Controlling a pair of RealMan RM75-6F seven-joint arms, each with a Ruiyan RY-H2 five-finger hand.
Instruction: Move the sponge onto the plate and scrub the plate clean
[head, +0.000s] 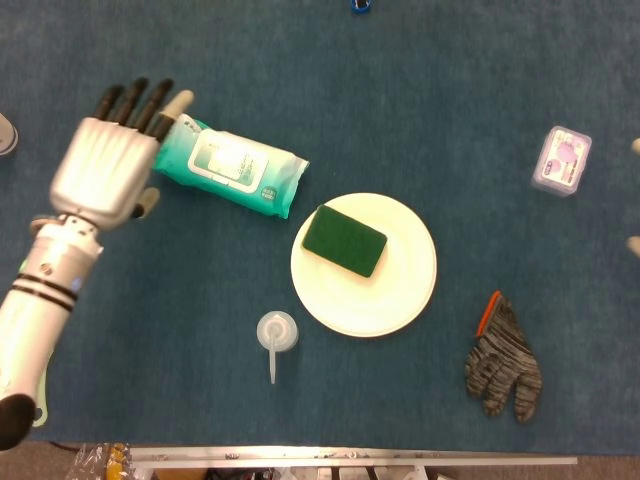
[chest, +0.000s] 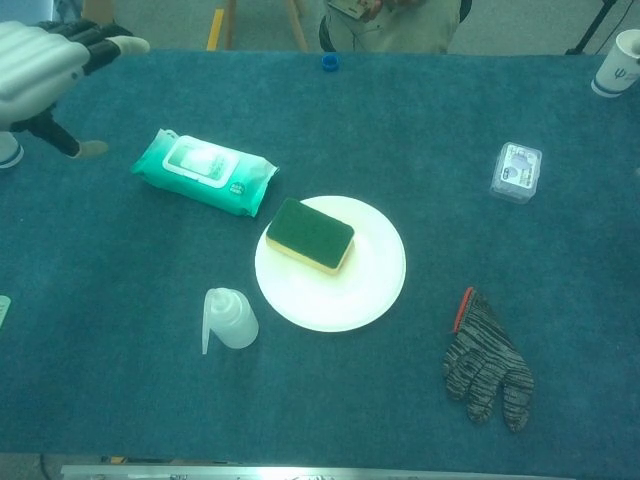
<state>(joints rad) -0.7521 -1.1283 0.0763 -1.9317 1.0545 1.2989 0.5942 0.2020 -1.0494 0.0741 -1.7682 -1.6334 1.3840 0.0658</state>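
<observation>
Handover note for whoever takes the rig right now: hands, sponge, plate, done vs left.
Left hand: holds nothing, fingers apart, raised at the far left beside the wipes pack, well away from the plate.
Right hand: only slivers at the right edge of the head view; state unclear.
Sponge: lies flat, green side up, on the upper-left part of the plate, nothing touching it.
Done: sponge is on the plate.
Left: grip the sponge again and scrub the plate; whether any scrubbing has happened cannot be told.

text: none legible | wipes pack (head: 232, 166) label: too blurred to read
</observation>
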